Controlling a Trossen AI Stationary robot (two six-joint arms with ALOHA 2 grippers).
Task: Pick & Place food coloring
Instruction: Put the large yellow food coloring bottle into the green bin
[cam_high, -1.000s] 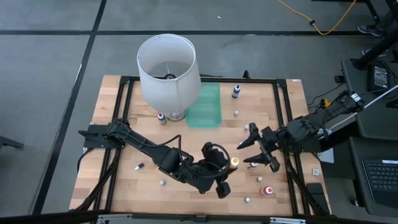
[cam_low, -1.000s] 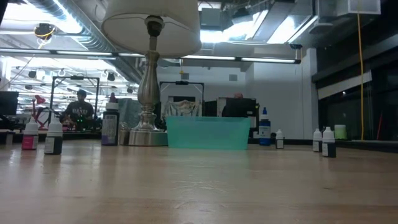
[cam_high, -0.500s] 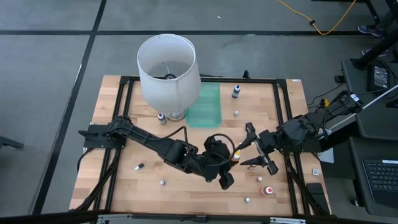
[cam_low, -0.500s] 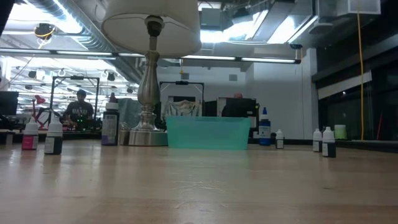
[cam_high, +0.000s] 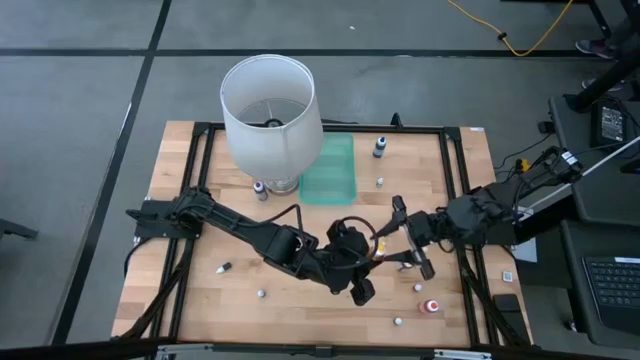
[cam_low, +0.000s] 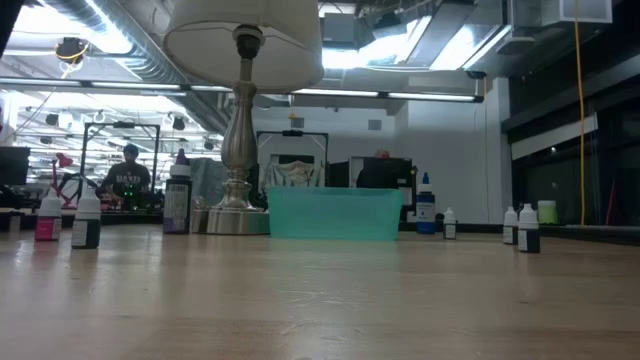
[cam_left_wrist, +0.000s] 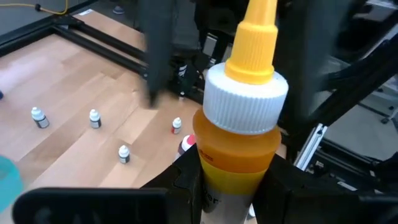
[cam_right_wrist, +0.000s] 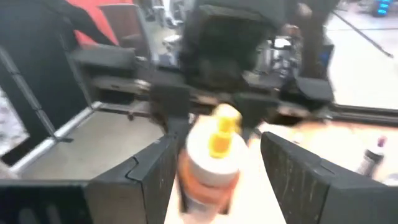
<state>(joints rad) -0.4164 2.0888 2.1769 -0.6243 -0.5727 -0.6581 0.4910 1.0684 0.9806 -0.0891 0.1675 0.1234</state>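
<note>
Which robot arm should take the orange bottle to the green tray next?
Probably the right: the left gripper still grips the orange bottle, but looks about to hand it over. The right gripper, fingers open around it, holds nothing yet.

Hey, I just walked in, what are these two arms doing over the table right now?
The left gripper holds an orange bottle of food coloring upright above the table, its jaws shut on the body. The right gripper faces it with jaws open on either side of the bottle, not yet closed, which looks like a handover. Other small bottles stand scattered, and the green tray sits by the lamp.
</note>
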